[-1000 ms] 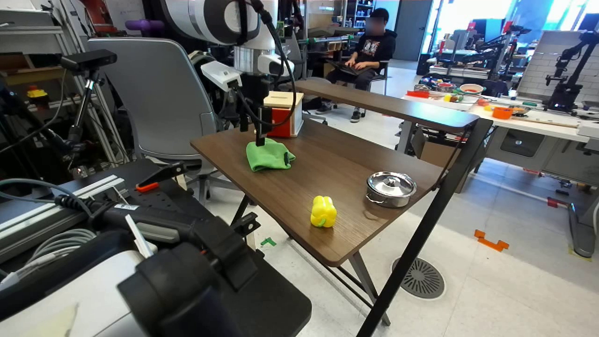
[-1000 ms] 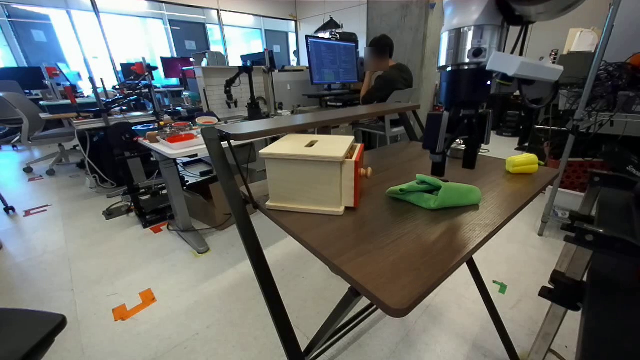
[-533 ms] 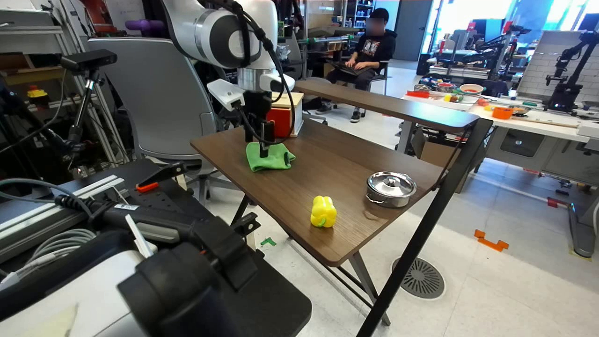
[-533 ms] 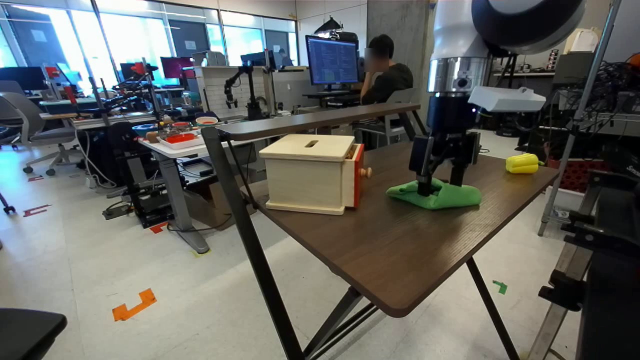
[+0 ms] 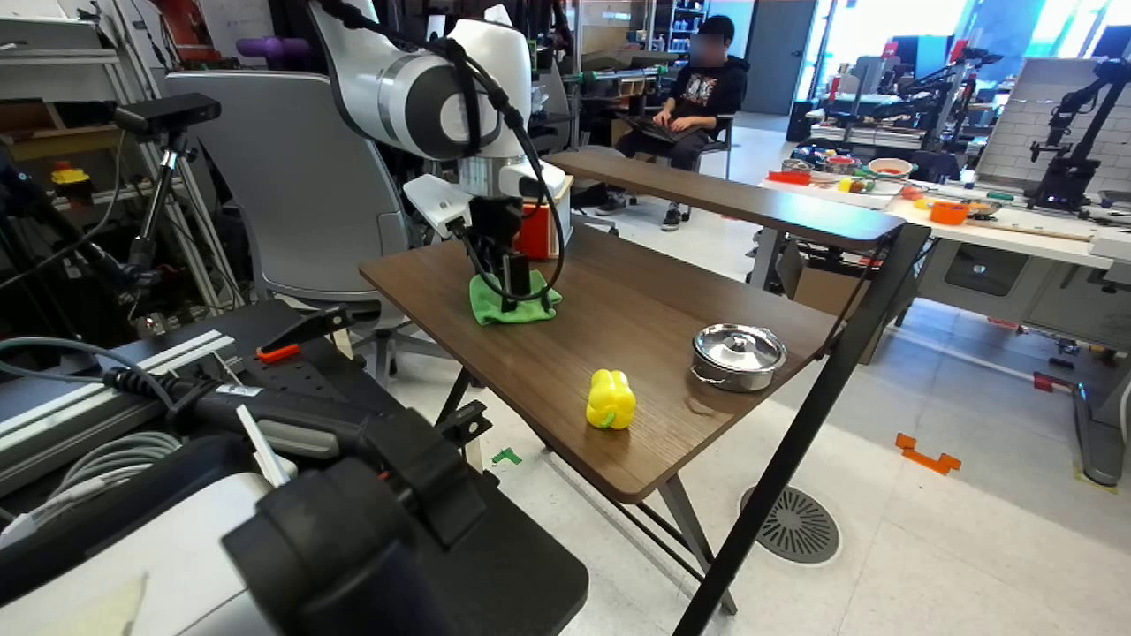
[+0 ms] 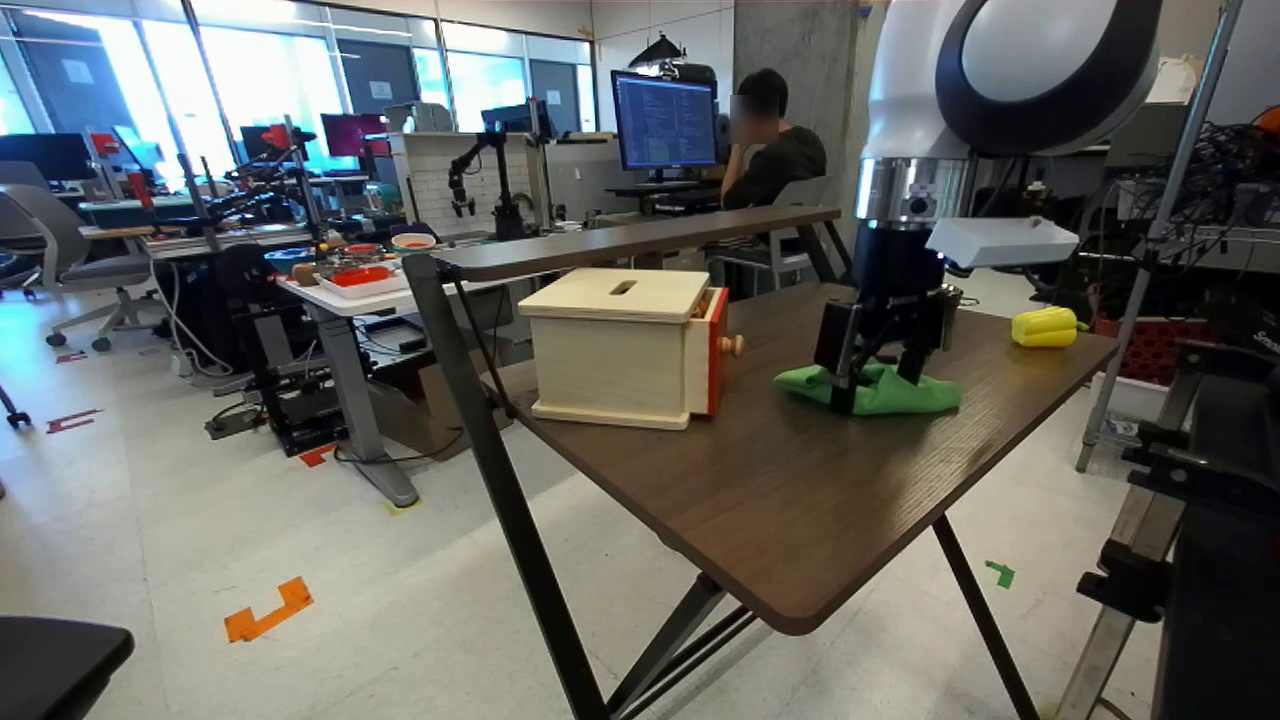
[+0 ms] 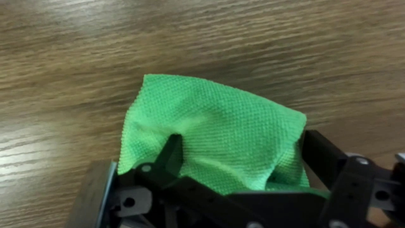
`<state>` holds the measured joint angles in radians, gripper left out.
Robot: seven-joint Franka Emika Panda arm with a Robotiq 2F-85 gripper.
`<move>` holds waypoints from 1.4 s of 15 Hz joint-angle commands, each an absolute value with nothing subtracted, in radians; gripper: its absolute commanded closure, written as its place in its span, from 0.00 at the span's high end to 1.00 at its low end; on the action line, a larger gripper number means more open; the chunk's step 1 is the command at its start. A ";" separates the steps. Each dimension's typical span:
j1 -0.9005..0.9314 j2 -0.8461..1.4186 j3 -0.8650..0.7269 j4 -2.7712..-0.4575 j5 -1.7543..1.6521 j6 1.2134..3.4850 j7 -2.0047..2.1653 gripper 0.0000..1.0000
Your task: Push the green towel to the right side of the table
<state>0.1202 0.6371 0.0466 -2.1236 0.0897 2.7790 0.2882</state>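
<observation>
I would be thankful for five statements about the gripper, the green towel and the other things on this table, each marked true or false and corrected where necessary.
1. The gripper is open, down at the green towel. True.
2. The green towel is spread completely flat. False: it is folded and rumpled.
3. The drawer of the wooden box stands partly out. True.
4. The metal pot has its lid on. True.
5. The yellow pepper rests on the lid. False: the yellow pepper is on the table, apart from the metal pot.
</observation>
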 commanded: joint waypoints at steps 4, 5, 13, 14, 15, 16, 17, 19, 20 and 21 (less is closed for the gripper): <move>0.123 0.679 -0.014 -2.095 0.107 2.815 0.313 1.00; 0.121 0.682 -0.024 -2.091 0.108 2.814 0.319 1.00; 0.088 0.715 -0.090 -2.030 0.128 2.803 0.381 1.00; 0.083 0.720 -0.103 -2.020 0.132 2.805 0.389 1.00; 0.075 0.723 -0.112 -2.010 0.137 2.799 0.397 1.00; 0.063 0.729 -0.119 -1.997 0.143 2.798 0.402 1.00; 0.055 0.732 -0.127 -1.987 0.147 2.795 0.412 1.00; 0.035 0.745 -0.144 -1.962 0.157 2.793 0.424 1.00; 0.026 0.754 -0.148 -1.949 0.162 2.792 0.430 1.00; 0.021 0.758 -0.155 -1.939 0.164 2.790 0.438 1.00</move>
